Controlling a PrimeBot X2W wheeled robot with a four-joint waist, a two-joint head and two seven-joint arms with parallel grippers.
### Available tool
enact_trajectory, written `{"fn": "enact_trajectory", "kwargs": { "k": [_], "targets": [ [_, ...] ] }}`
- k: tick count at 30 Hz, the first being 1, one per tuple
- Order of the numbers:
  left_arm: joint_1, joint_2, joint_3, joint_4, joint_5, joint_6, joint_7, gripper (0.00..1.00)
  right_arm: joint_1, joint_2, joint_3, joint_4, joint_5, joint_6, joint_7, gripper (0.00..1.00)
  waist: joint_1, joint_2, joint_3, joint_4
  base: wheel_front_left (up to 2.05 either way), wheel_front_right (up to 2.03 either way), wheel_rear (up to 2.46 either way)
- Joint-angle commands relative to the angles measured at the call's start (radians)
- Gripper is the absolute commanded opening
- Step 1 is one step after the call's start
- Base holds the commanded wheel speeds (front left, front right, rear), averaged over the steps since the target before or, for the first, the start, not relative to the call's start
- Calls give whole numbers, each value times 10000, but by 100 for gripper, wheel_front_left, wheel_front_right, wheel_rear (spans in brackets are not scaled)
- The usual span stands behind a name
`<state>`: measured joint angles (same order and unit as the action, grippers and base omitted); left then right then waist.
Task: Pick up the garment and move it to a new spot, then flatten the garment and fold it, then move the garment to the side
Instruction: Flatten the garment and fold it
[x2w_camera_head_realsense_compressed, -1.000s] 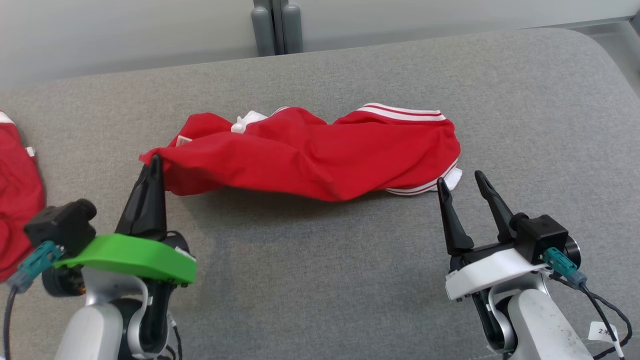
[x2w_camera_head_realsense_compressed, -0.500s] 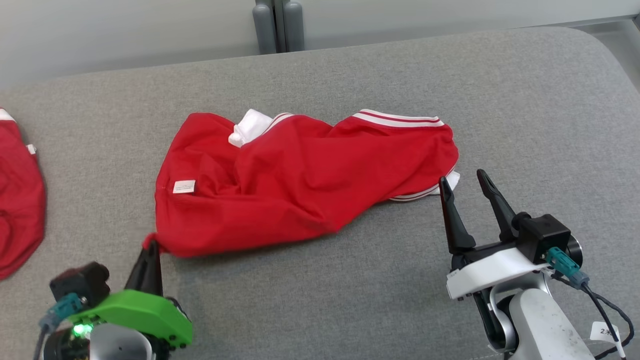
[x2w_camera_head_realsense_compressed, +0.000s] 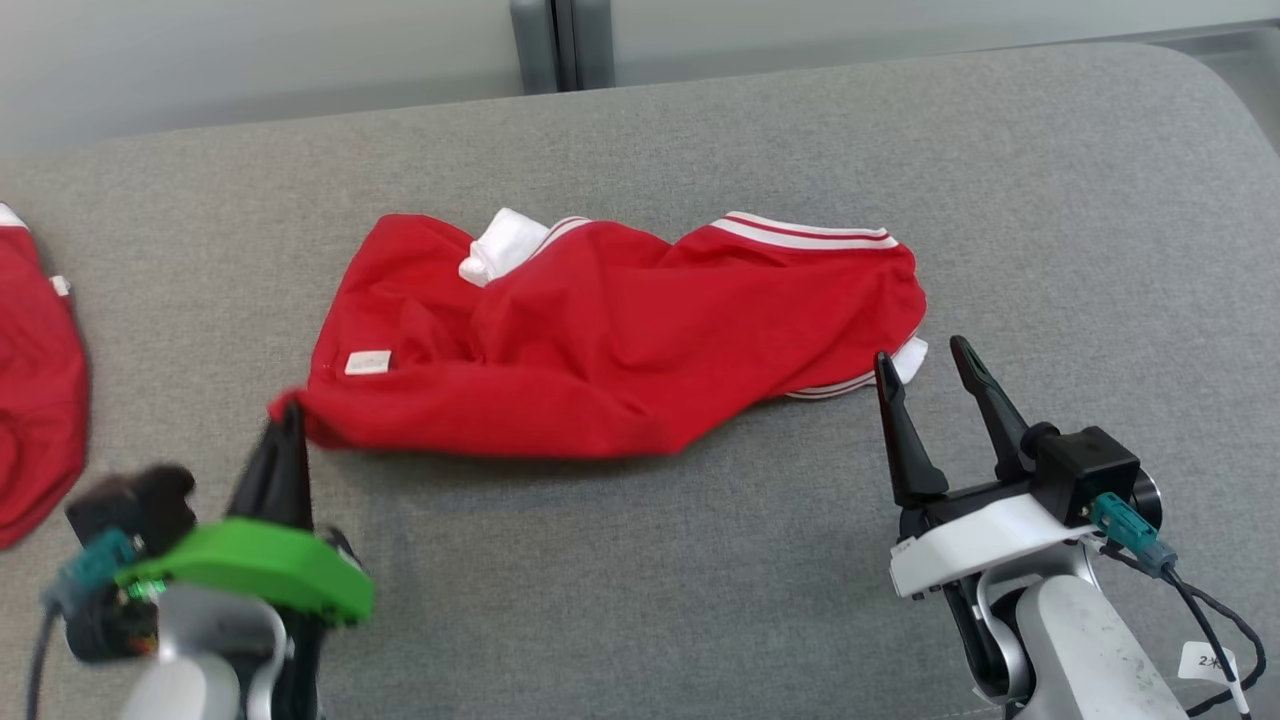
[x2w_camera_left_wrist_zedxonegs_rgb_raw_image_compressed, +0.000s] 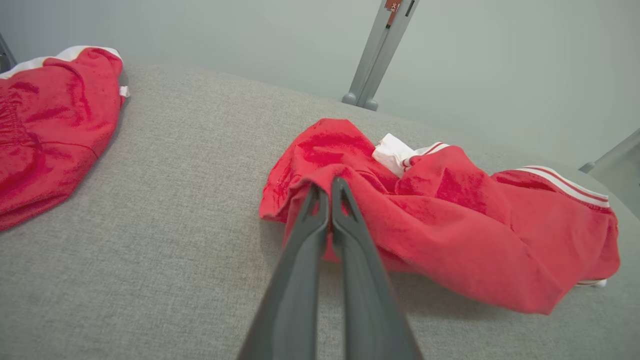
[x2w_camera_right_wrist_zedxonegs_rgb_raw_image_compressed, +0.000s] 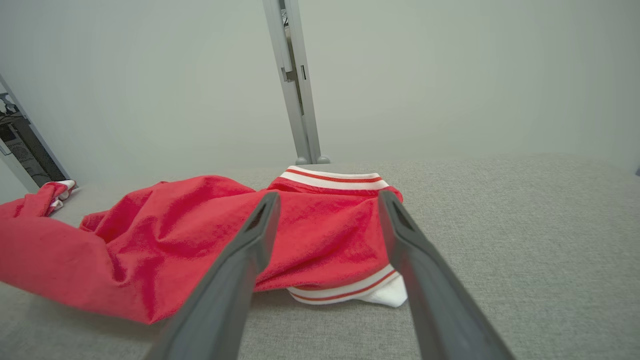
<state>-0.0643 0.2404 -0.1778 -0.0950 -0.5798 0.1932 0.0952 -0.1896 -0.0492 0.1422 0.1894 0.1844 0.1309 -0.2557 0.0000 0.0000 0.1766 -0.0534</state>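
Garment (x2w_camera_head_realsense_compressed: 620, 340), red with white-striped trim, lies crumpled midway across the grey padded surface (x2w_camera_head_realsense_compressed: 700, 560), white label (x2w_camera_head_realsense_compressed: 367, 362) face up near its left edge. Left gripper (x2w_camera_head_realsense_compressed: 287, 422) is pinched closed on the garment's near-left corner, with cloth bunched around the tips in the left wrist view. Right gripper (x2w_camera_head_realsense_compressed: 918, 353) has its fingers spread apart and holds nothing. Its tips sit just beside the striped cuff (x2w_camera_head_realsense_compressed: 850, 383) at the garment's right end; can't tell if they touch it. Second red garment (x2w_camera_head_realsense_compressed: 40, 390) lies at the far left edge, well apart.
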Motion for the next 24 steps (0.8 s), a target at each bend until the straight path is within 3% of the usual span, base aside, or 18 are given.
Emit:
{"fn": "enact_trajectory", "kwargs": {
  "k": [1, 7, 16, 24],
  "targets": [
    [-597, 144, 30, 36, 85, -124, 55, 0, -93, -24, 19, -40, 80, -3, -10, 100, 0, 0, 132, -108, 0, 0, 0],
    [-2930, 290, -32, 1571, 137, -457, 331, 0, -307, -24, 157, -65, 107, -3, -29, 100, 0, 0, 565, -507, 0, 0, 0],
    [-6000, 484, -142, 4440, 549, -951, -71, 0, -692, -18, 374, -36, 42, -3, -58, 100, 0, 0, 1162, -1405, 0, 0, 0],
    [-7670, 1005, -210, 6200, 1312, -764, -838, 0, -955, -16, 629, -184, 81, -3, -87, 100, 0, 0, 2002, -2075, 0, 0, 0]
  ]
}}
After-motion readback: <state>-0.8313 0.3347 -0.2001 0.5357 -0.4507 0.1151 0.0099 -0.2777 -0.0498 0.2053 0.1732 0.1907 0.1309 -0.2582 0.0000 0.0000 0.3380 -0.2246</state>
